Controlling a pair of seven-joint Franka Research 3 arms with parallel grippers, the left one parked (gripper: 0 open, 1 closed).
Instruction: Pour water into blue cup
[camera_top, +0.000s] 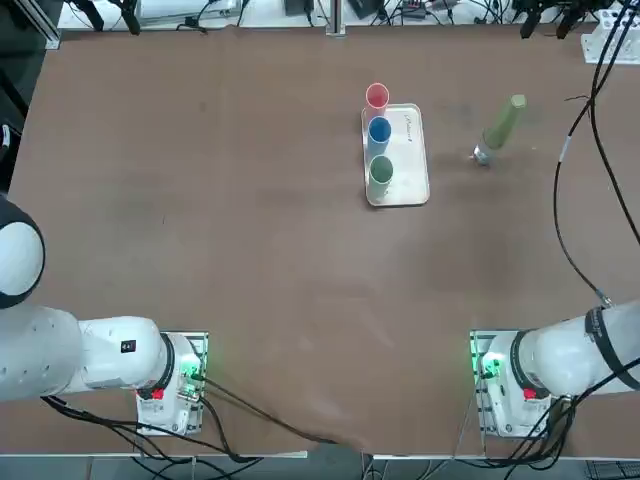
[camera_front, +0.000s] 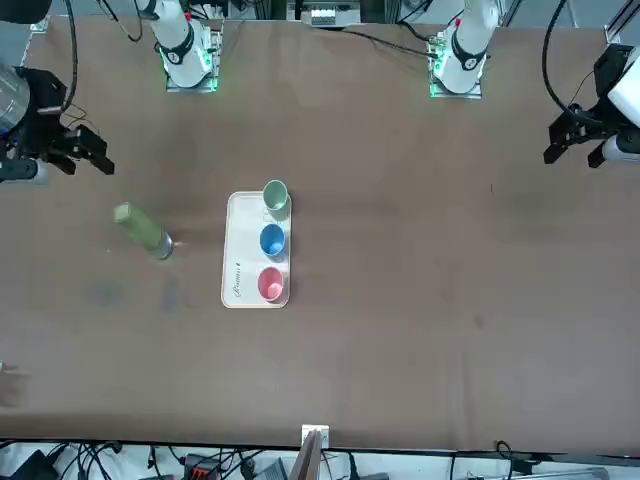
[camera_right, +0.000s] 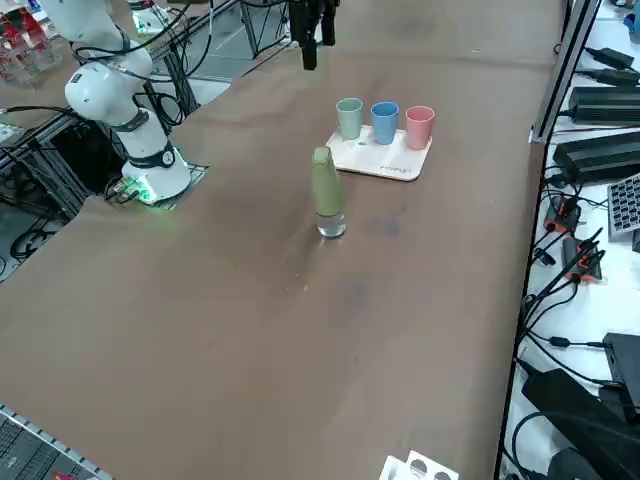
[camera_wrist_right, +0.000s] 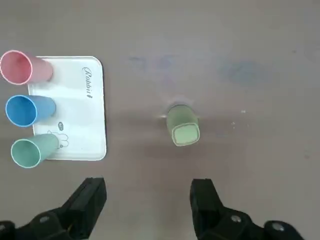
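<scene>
The pale-green bottle (camera_top: 500, 128) with a green cap stands upright on the table, to the right of the tray in the top view. It also shows as the bottle (camera_front: 143, 229), (camera_right: 326, 190), (camera_wrist_right: 182, 127). The blue cup (camera_top: 379, 130) (camera_front: 272, 240) (camera_right: 385, 120) (camera_wrist_right: 22, 110) stands in the middle of three cups on the white tray (camera_top: 412, 165). My right gripper (camera_wrist_right: 149, 200) hangs open and empty high above the table, on the near side of the bottle. The same gripper (camera_front: 92, 150) (camera_right: 312, 45) shows in the front and right side views.
A pink cup (camera_top: 377, 96) stands just beyond the blue one and a dull green cup (camera_top: 381, 171) just before it, both by the tray's left side. Cables (camera_top: 575, 150) trail over the table's far right part.
</scene>
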